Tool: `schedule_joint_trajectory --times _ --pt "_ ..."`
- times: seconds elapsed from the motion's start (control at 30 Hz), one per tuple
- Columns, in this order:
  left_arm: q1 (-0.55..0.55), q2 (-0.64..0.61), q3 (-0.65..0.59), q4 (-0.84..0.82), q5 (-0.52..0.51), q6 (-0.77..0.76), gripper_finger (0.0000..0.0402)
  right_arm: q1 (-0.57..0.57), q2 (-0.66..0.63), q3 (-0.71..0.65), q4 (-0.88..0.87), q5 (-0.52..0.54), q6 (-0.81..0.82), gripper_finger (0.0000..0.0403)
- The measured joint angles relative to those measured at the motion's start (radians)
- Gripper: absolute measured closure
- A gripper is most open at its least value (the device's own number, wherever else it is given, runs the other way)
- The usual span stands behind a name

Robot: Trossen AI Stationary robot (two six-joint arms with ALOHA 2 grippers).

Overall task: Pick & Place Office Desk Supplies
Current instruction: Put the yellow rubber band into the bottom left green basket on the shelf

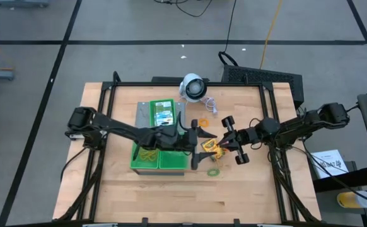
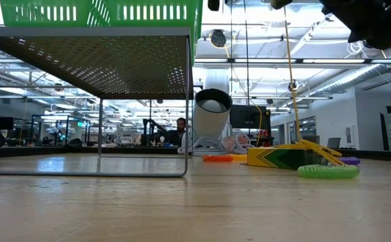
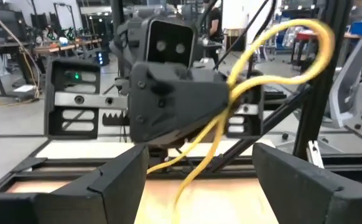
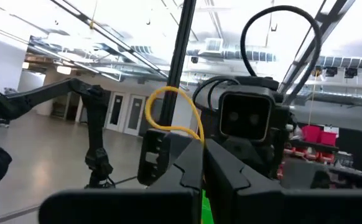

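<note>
My left arm stretches high above the middle of the surface (image 1: 234, 195), its left gripper (image 1: 199, 146) spread wide, fingers (image 3: 116, 180) apart and empty. My right arm reaches in from the right edge; my right gripper (image 1: 224, 146) is pinched shut on a yellow rubber band (image 3: 280, 59), which loops up between the two grippers. A crayon box (image 2: 279, 156) lies near the surface's centre, seemingly under the band, with a green band (image 2: 328, 171) just beside it, toward the front edge.

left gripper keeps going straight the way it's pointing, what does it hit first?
Likely the yellow rubber band strung across its line, then the right gripper holding it, facing head-on. Depth is uncertain.
</note>
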Motion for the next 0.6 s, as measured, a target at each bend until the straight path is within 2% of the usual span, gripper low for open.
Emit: schedule_joint_trajectory --times 0.43,0.6 --pt "0.043 0.019 0.005 0.002 0.032 -0.025 0.0113 0.000 0.000 0.001 -0.035 0.002 -0.018 0.0403" --pt "0.060 0.019 0.005 -0.010 0.089 -0.037 0.0148 0.000 0.000 0.001 -0.036 0.002 -0.022 0.0403"
